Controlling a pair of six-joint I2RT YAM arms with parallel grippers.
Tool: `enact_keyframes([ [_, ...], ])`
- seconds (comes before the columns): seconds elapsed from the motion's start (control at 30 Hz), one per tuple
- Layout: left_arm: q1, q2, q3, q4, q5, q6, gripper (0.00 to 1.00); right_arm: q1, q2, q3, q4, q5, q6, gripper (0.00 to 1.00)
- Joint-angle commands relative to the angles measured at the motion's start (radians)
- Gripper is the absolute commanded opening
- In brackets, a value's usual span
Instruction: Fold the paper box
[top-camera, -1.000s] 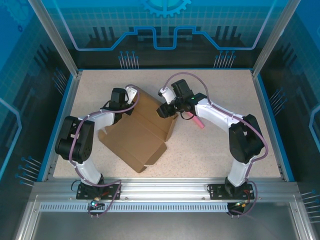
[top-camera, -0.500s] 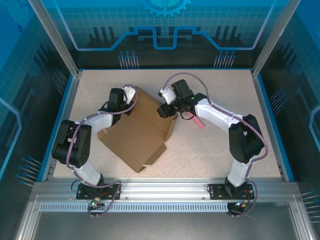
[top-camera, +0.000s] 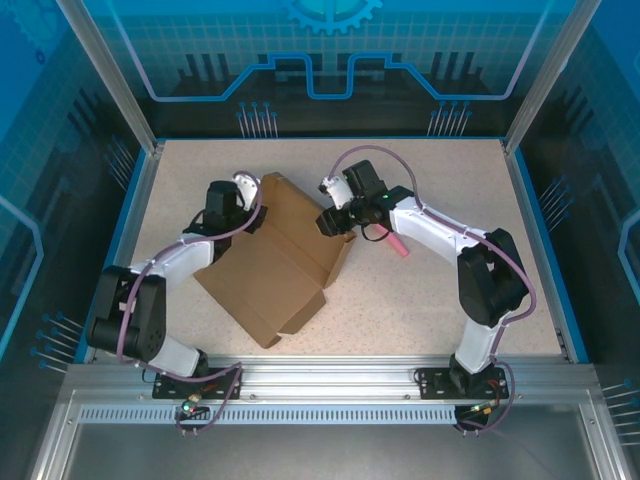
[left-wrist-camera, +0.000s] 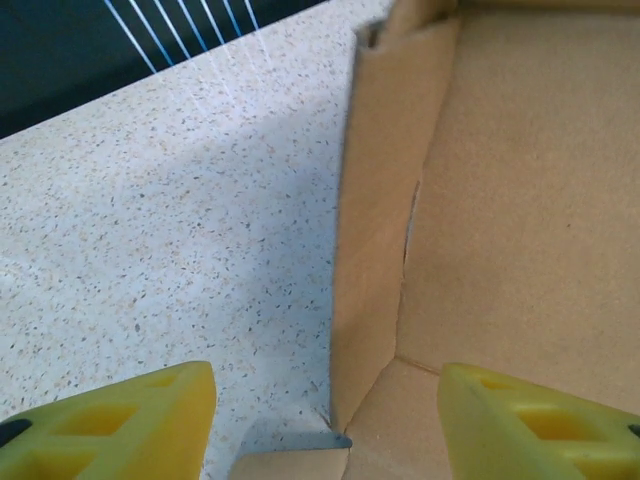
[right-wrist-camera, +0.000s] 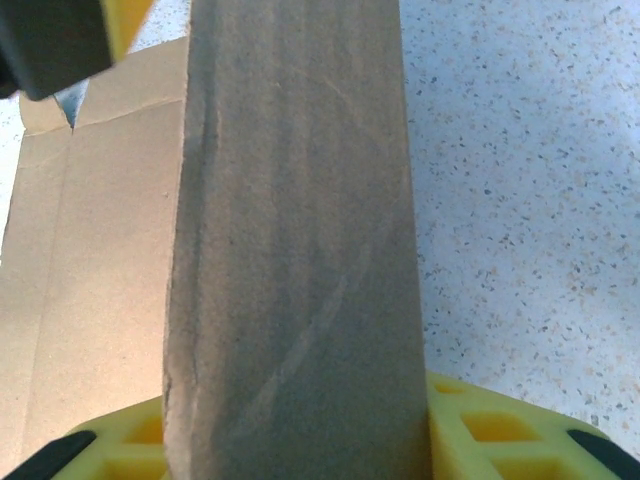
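The paper box is a brown cardboard mailer lying skewed mid-table with its side walls partly raised. My left gripper sits at the box's far-left edge. In the left wrist view it is open, its yellow fingers straddling an upright box wall without touching it. My right gripper is at the box's far-right edge. In the right wrist view a raised flap stands across the right gripper, with its fingers showing on either side and their tips hidden.
A small pink stick lies on the speckled table just right of my right gripper, under its forearm. Blue-edged rails and enclosure panels border the table on all sides.
My left gripper has opened, let go of the box's far-left wall and drawn back to the left. The box has shifted slightly leftward. The right arm has stayed in place.
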Motion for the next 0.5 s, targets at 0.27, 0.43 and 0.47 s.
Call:
enact_keyframes([
  [0.27, 0.081, -0.238, -0.091, -0.141, 0.060, -0.415, 0.76, -0.068, 0.001, -0.065, 0.016, 0.018, 0.153, 0.42],
  [0.43, 0.105, -0.351, -0.202, -0.169, 0.043, -0.567, 0.76, -0.103, -0.004, -0.105, 0.044, 0.010, 0.187, 0.41],
  [0.47, 0.110, -0.372, -0.221, -0.183, 0.034, -0.594, 0.77, -0.106, -0.004, -0.112, 0.048, 0.011, 0.192, 0.41],
])
